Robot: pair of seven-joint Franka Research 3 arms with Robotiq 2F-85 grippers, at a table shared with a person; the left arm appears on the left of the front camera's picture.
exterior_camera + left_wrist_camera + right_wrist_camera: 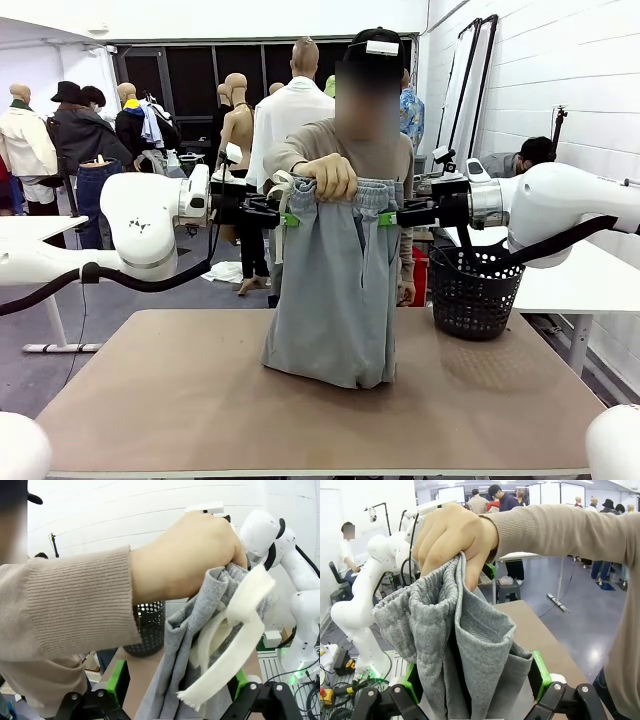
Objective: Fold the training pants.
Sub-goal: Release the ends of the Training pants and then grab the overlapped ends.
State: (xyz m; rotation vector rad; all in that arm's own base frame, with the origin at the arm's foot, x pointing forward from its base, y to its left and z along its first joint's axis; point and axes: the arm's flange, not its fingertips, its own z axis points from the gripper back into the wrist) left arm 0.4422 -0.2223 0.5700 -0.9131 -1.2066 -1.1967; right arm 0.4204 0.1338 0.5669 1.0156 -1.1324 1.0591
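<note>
Training pants [335, 290] hang straight down from the person's hand [325, 175], which bunches the waistband mid-way, so the long axis is vertical and the leg ends rest on the table [150, 390]. Your left gripper [287, 218] sits at the waistband's left edge and your right gripper [386, 217] at its right edge, level and equally close, with the hand between them. Both sets of jaws are spread wide. In the wrist views the grey fabric lies between the green pads [116, 677], nothing pinched yet. Both arms reach in horizontally, fingers pointing toward each other. Closing on the two corners looks like the next move, so mind the loose drawstring [235, 645] by the left fingers.
</note>
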